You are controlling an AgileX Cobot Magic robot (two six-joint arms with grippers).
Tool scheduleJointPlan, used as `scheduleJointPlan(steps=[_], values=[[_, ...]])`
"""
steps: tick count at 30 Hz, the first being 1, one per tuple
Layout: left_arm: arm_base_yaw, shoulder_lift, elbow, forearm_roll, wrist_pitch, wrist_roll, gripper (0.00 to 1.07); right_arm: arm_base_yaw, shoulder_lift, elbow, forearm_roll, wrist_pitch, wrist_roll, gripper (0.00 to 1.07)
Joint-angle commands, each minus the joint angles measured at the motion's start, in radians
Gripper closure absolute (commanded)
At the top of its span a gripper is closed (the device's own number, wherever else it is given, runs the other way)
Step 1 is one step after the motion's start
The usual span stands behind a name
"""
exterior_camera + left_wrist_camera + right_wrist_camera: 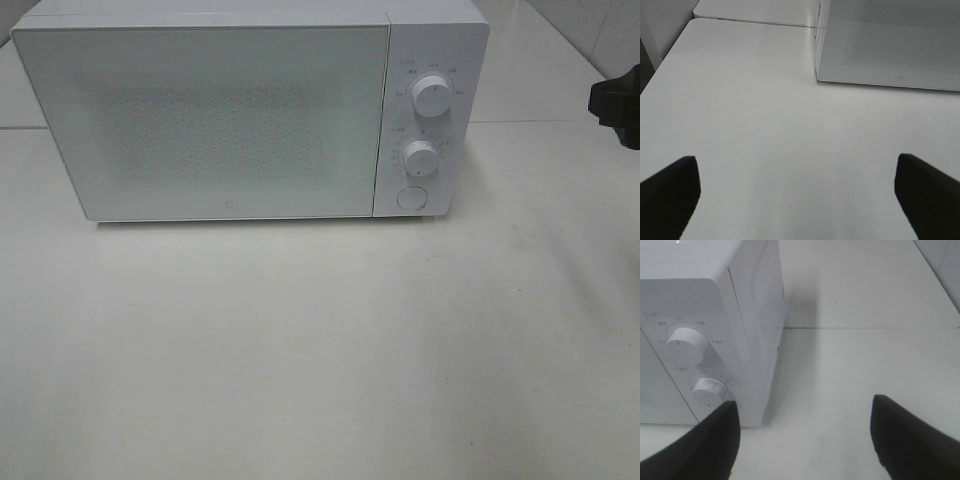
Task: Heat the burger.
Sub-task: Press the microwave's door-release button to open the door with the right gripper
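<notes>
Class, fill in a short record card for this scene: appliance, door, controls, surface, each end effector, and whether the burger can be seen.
appliance: white microwave oven standing on the table
door: door shut, its window frosted
controls: upper dial, lower dial, round button below them
surface: white table
left end effector: open, holding nothing, over bare table
right end effector: open, holding nothing, beside the control side
burger: not visible in any view
</notes>
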Motion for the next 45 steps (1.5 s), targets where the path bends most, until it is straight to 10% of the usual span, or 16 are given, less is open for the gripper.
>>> scheduleJointPlan(steps=[1,18,45], values=[[0.001,-0.018,0.0,-0.005,0.002,0.001,0.09,-0.006,0.035,0.027,-0.012,-0.118,0.01,0.36],[0.001,-0.018,0.0,-0.005,0.002,0.001,0.09,0.042,0.272,0.235,0.059,-0.709,-0.001,0.36],[0.001,-0.018,0.0,-0.005,0.002,0.001,0.09,0.642,0.611,0.244,0.689,-1.114,-0.166,0.36]])
